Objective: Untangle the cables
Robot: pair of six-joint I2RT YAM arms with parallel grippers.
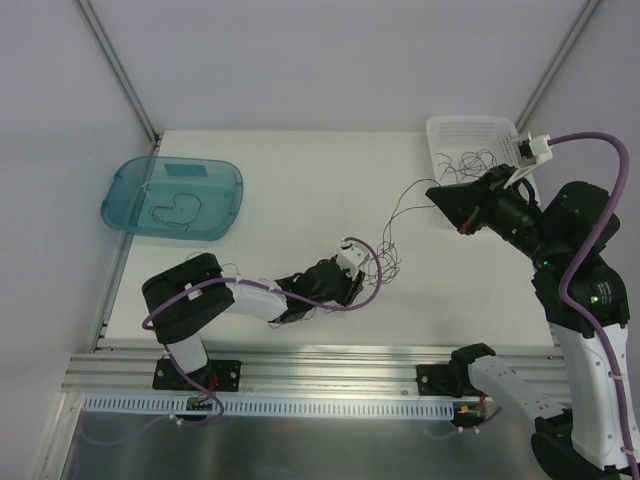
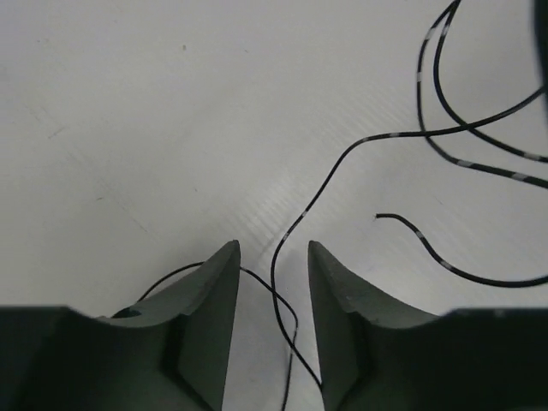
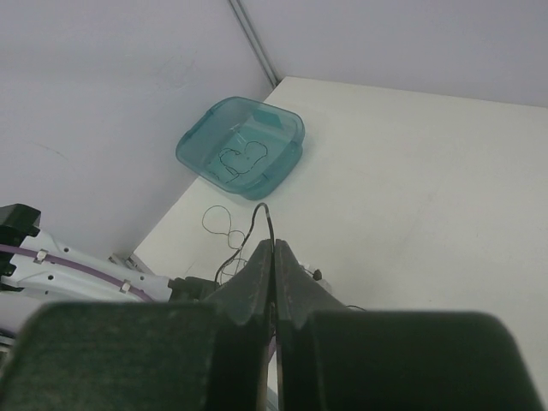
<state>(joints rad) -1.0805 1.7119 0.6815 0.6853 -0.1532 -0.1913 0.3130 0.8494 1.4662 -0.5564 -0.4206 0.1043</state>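
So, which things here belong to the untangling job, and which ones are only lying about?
Belong to the job:
- tangled cables
- stretched cable pinched in the right fingers
- left fingers, open around a strand
- teal tray holding one loose cable
- white basket with more cables

Only there:
- purple hoses
- metal rail

- Right of the teal tray (image 1: 222, 200), the bench (image 1: 290, 190) lies bare as far as my left hand (image 1: 352, 262): open passage there.
- Farther right of the tray, the cables (image 1: 385, 255) sprawl around that hand, strands running between its parted fingers (image 2: 205, 300).
- Farthest right from the tray, my right hand (image 1: 436, 192), pinched on a strand stretched over the bench, blocks the white basket (image 1: 470, 128).
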